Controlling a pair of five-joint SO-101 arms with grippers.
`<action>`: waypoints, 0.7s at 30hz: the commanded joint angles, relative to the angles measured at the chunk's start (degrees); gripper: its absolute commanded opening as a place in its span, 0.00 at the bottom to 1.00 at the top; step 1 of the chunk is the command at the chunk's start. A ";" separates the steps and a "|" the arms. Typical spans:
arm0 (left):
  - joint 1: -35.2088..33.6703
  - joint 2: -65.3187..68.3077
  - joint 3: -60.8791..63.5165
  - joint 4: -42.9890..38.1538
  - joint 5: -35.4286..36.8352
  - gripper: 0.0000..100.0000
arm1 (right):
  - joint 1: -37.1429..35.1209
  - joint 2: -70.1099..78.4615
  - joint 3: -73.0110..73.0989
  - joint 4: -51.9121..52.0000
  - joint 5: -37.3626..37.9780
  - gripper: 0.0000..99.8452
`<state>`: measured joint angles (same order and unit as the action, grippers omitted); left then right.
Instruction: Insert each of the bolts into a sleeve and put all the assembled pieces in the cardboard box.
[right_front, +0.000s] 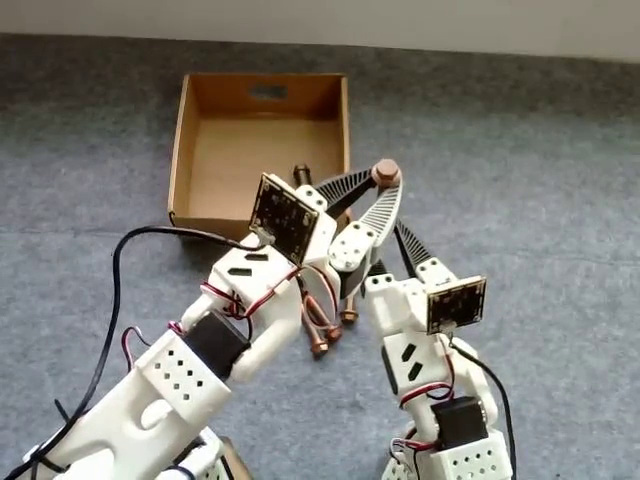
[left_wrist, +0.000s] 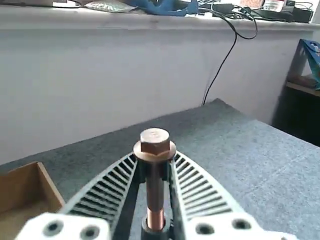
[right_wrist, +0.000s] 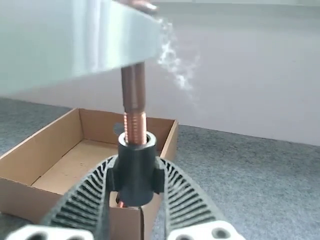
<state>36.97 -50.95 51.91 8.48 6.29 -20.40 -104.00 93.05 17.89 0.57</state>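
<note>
insertion in progress: left gripper (left_wrist: 155, 165) pinching bolt (left_wrist: 155, 145), threaded tip entering sleeve (right_wrist: 135, 172) clamped in right gripper (right_wrist: 135, 177), near cardboard box (right_front: 180, 150). an assembled piece seen inside. loose bolts (right_front: 322, 340) lying on counter (right_front: 540, 200). judged early stage.

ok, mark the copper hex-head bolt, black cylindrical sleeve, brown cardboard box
copper hex-head bolt (left_wrist: 154, 141): left wrist view, on the hex head.
black cylindrical sleeve (right_wrist: 136, 170): right wrist view, on the side wall.
brown cardboard box (right_front: 250, 160): high view, on the bare floor.

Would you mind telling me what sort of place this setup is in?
Probably an indoor robotics lab or workshop: a grey carpet-covered table, a plain white wall, and a ledge cluttered with cables.
</note>
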 joint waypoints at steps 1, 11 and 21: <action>-1.54 -0.04 -0.57 -0.53 0.35 0.01 | -0.04 -0.66 -0.66 -1.27 0.53 0.01; -1.54 -0.04 -0.57 2.11 0.35 0.01 | -0.04 -0.66 -0.57 -1.27 0.53 0.01; -1.45 -0.04 -0.66 7.91 -7.65 0.01 | -0.04 -0.66 -0.57 -1.27 0.53 0.01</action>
<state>36.35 -50.95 51.82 15.52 -0.13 -20.48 -104.00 93.05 17.89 0.66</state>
